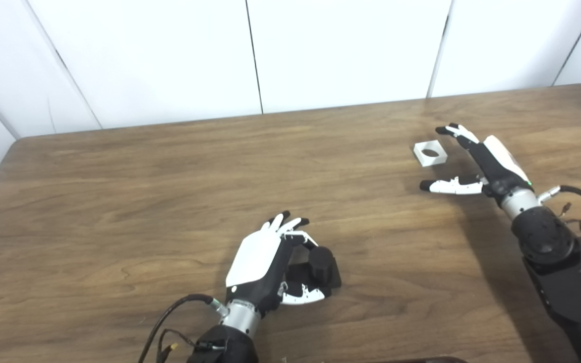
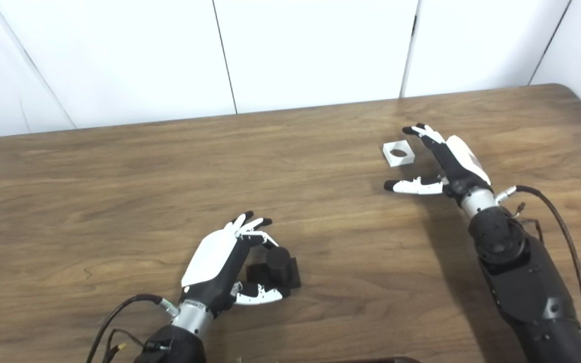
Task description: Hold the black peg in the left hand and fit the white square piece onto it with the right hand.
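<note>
In the left eye view, the left hand (image 1: 270, 262) curls around the black peg (image 1: 320, 269) standing on the table (image 1: 119, 201), contact seemingly light. In the right eye view, the right hand (image 2: 442, 164) is spread beside the white square piece (image 2: 399, 153), not touching it.

One black peg (image 1: 322, 266), one white square piece (image 1: 430, 153)

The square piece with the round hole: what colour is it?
White; the square piece shows best in the left eye view.

The wooden table (image 1: 169, 176) bears a black peg (image 1: 321, 269) and white square piece (image 1: 430, 153).
</note>
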